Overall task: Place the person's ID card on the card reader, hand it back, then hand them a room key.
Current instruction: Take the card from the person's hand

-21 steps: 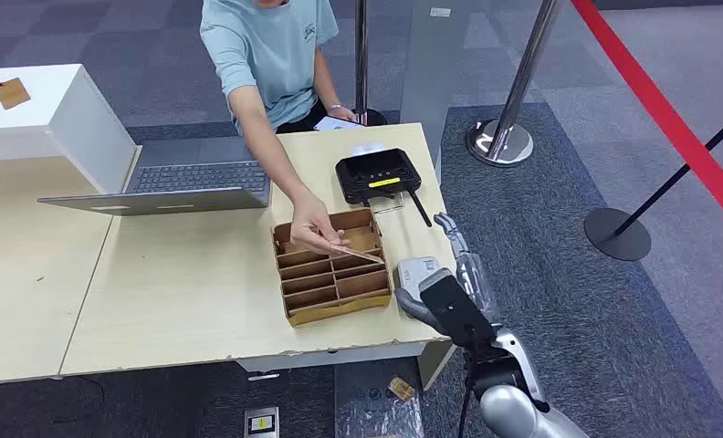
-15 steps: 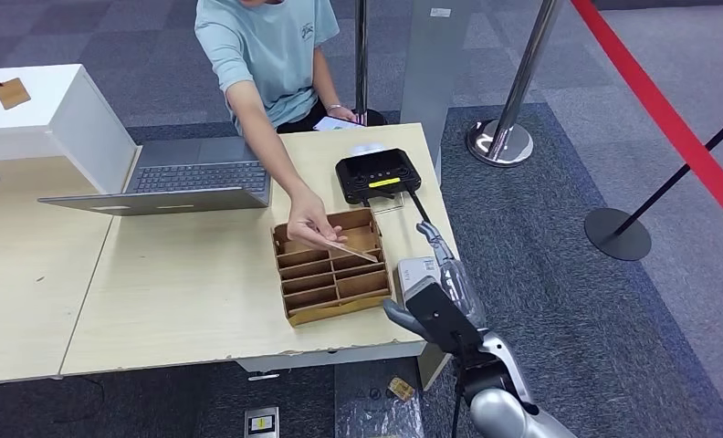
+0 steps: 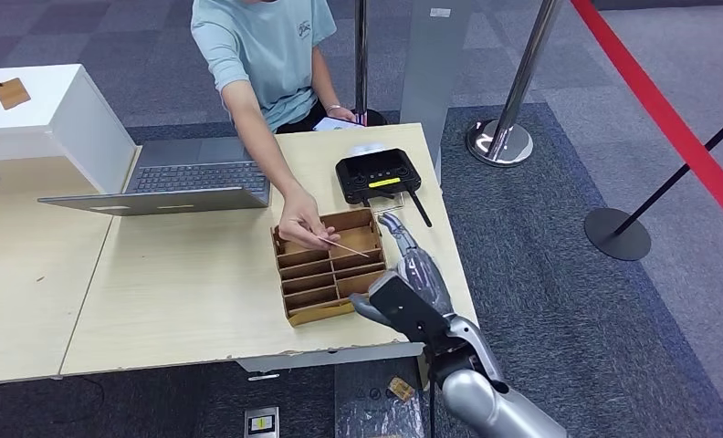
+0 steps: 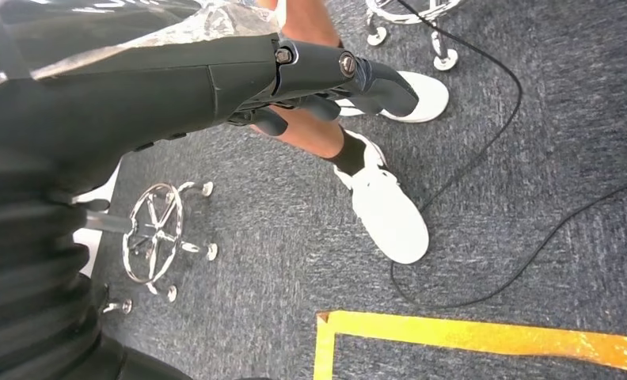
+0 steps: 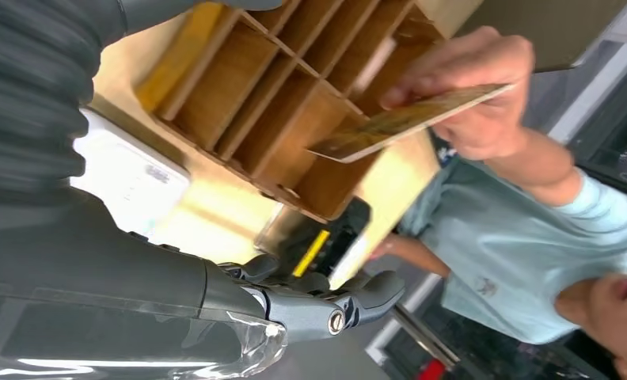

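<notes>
A: Which step was this?

B: The first one, as I read it: taking the ID card. The person's hand (image 3: pixel 300 224) held the card (image 3: pixel 347 247) out over the divided wooden tray (image 3: pixel 314 311), edge toward the robot. The right hand (image 3: pixel 403 278) was up over the table corner, just short of the card, not touching it.

A: Hand state?

B: Right hand was released, fingers (image 5: pixel 371 294) apart and stretched forward, nothing in it. The right wrist view showed the card (image 5: pixel 405 119) ahead of the fingertips with a clear gap. The left hand (image 4: pixel 338 83) hung down by the floor, fingers open and extended, holding nothing that I could see.

A: Reader?

B: I took the black device with the yellow strip (image 3: pixel 378 175) for it, though I couldn't confirm. It sat beyond the right hand, further along the table (image 3: pixel 184 301).

A: Next move?

B: My guess: close the gap, get thumb and fingers on either side of the card's free end, pinch. The card was thin and tilted, so alignment mattered. No room key identified in the tray.
</notes>
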Controlling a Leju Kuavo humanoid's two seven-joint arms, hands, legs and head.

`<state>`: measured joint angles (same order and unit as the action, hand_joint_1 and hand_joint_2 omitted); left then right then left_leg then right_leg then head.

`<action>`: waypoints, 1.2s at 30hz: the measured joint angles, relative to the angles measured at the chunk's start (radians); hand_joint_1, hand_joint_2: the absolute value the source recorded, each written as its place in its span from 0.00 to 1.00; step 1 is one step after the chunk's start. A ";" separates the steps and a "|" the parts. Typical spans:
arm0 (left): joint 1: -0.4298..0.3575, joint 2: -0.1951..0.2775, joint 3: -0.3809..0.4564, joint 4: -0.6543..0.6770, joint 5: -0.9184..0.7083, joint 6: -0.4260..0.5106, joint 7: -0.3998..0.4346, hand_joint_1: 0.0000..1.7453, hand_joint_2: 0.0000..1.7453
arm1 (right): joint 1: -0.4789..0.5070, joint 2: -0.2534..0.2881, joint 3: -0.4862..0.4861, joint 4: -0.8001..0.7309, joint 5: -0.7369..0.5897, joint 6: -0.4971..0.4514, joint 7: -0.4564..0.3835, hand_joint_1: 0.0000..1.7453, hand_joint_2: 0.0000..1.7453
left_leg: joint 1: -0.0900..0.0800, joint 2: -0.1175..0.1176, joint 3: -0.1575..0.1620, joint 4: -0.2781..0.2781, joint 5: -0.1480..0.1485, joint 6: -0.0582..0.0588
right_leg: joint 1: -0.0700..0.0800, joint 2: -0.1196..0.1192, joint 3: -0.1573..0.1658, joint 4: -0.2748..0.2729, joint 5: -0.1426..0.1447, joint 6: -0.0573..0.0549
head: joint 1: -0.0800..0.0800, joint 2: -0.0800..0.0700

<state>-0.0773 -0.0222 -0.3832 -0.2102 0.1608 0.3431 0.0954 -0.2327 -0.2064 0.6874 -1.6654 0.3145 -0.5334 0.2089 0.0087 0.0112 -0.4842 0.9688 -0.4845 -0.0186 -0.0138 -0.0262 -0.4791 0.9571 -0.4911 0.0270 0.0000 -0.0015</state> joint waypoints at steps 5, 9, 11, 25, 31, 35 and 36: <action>0.000 0.003 -0.017 0.000 -0.005 -0.007 -0.007 0.00 1.00 | -0.086 0.015 0.001 0.038 0.047 0.014 -0.001 0.00 1.00 | 0.000 0.000 0.000 0.000 0.000 0.000 | 0.000 0.000 0.000 0.000 0.000 0.000 | 0.000 0.000; 0.000 0.006 -0.026 0.000 -0.005 -0.009 -0.010 0.00 1.00 | -0.145 0.020 0.003 0.060 0.161 0.018 0.016 0.00 1.00 | 0.000 0.000 0.000 0.000 0.000 0.000 | 0.000 0.000 0.000 0.000 0.000 0.000 | 0.000 0.000; 0.000 0.007 -0.033 0.000 -0.005 -0.010 -0.011 0.00 1.00 | -0.168 0.022 0.005 0.069 0.190 0.022 0.020 0.00 1.00 | 0.000 0.000 0.000 0.000 0.000 0.000 | 0.000 0.000 0.000 0.000 0.000 0.000 | 0.000 0.000; 0.000 0.009 -0.060 0.000 -0.002 -0.018 -0.004 0.00 1.00 | -0.198 0.071 0.031 0.137 0.208 0.067 0.009 0.39 1.00 | 0.000 0.000 0.000 0.000 0.000 0.000 | 0.000 0.000 0.000 0.000 0.000 0.000 | 0.000 0.000; 0.000 0.011 -0.069 0.000 -0.002 -0.018 -0.003 0.00 1.00 | -0.190 0.095 0.061 0.159 0.208 0.090 -0.008 1.00 1.00 | 0.000 0.000 0.000 0.000 0.000 0.000 | 0.000 0.000 0.000 0.000 0.000 0.000 | 0.000 0.000; 0.000 0.012 -0.069 0.000 -0.001 -0.017 -0.006 0.00 1.00 | -0.182 0.104 0.072 0.164 0.208 0.087 -0.023 1.00 1.00 | 0.000 0.000 0.000 0.000 0.000 0.000 | 0.000 0.000 0.000 0.000 0.000 0.000 | 0.000 0.000; 0.000 0.012 -0.069 0.000 0.000 -0.017 -0.006 0.00 1.00 | -0.181 0.105 0.074 0.164 0.208 0.086 -0.026 1.00 1.00 | 0.000 0.000 0.000 0.000 0.000 0.000 | 0.000 0.000 0.000 0.000 0.000 0.000 | 0.000 0.000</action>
<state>-0.0772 -0.0101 -0.4521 -0.2102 0.1605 0.3259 0.0891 -0.4134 -0.1011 0.7617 -1.5015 0.5226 -0.4472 0.1829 0.0090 0.0112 -0.4844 0.9689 -0.4841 -0.0189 -0.0135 -0.0263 -0.4795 0.9572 -0.4911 0.0270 0.0000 -0.0015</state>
